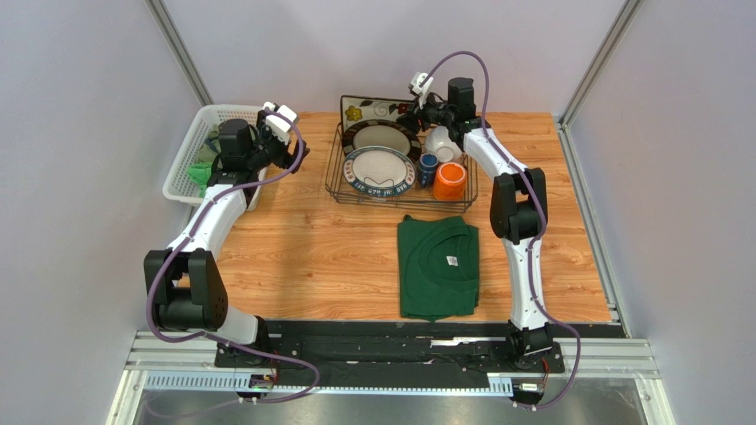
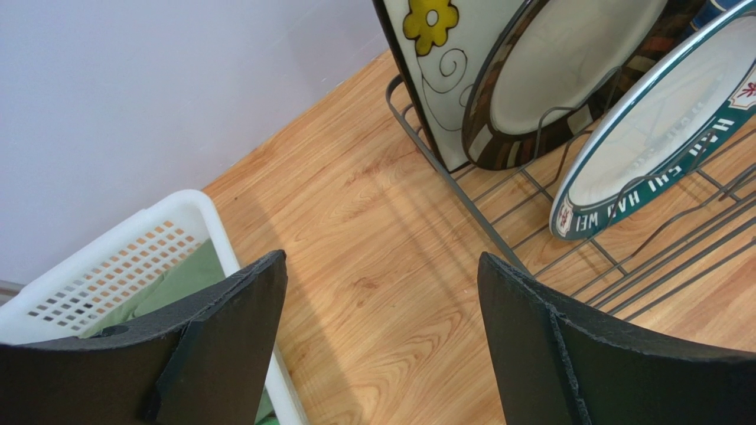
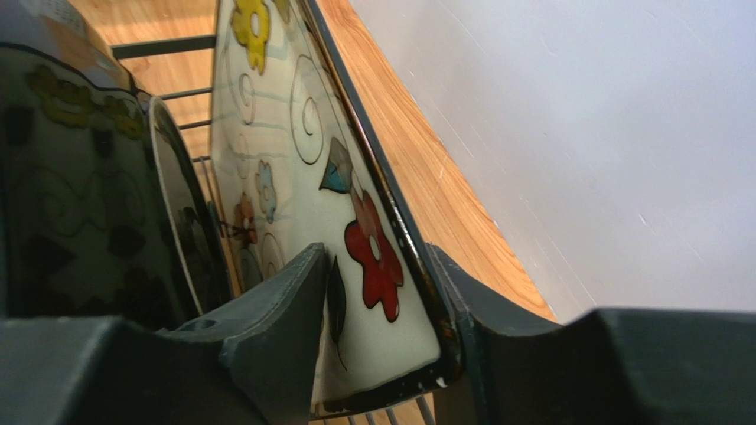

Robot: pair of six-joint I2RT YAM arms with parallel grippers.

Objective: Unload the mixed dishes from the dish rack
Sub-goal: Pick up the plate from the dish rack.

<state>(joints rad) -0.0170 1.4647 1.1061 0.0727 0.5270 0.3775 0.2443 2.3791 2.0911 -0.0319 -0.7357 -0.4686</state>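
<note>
The dish rack (image 1: 333, 181) stands at the back of the table. In it are a square flower-patterned plate (image 1: 373, 108), two round plates (image 1: 381, 137) (image 1: 380, 170), a white bowl (image 1: 441, 142), a dark blue mug (image 1: 428, 166) and an orange mug (image 1: 450, 180). My right gripper (image 3: 377, 257) is closing on the square plate's (image 3: 293, 115) upper right corner, one finger to each side. The plate still stands in the rack. My left gripper (image 2: 381, 266) hangs open and empty over bare table, left of the rack (image 2: 461, 190).
A white perforated basket (image 1: 200, 150) holding green cloth sits at the back left, just beside my left fingers (image 2: 222, 336). A folded green shirt (image 1: 437, 266) lies in front of the rack. The back wall stands close behind the rack.
</note>
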